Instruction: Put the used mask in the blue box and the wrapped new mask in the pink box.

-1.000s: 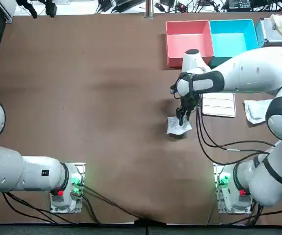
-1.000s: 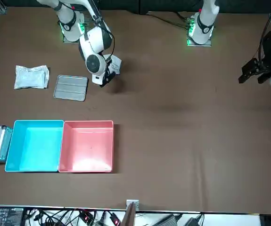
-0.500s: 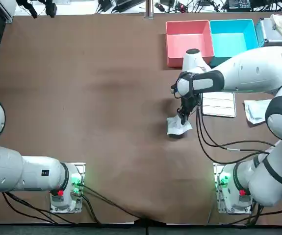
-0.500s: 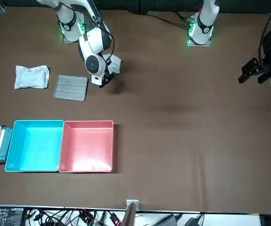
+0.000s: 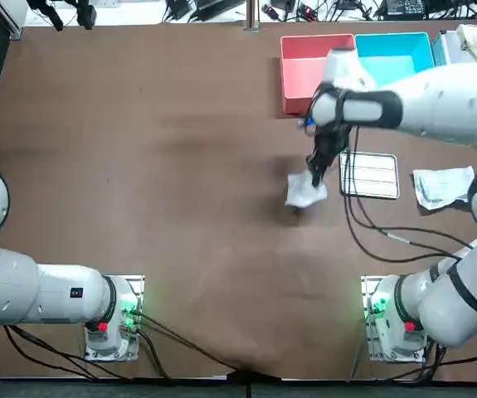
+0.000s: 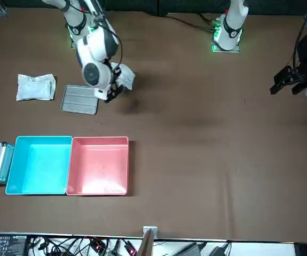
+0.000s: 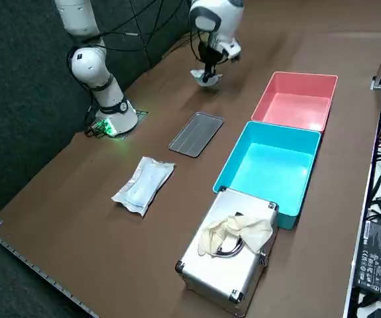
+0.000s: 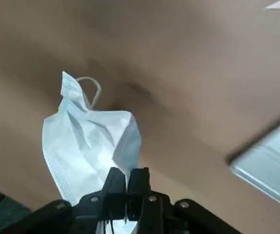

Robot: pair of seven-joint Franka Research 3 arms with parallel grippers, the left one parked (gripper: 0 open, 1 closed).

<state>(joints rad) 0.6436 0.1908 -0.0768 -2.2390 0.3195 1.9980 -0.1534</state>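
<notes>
Your right hand, clamped on the used mask, hides its pinched edge; the mask dangles lengthwise above the worktop near the metal tray, ear loop at the far end

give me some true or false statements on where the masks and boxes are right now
1. The right gripper is shut on the used mask. True.
2. The pink box holds a mask. False: it is empty.
3. The wrapped new mask lies on the table next to the metal tray. True.
4. The blue box and the pink box stand at opposite ends of the table. False: they sit side by side.
</notes>
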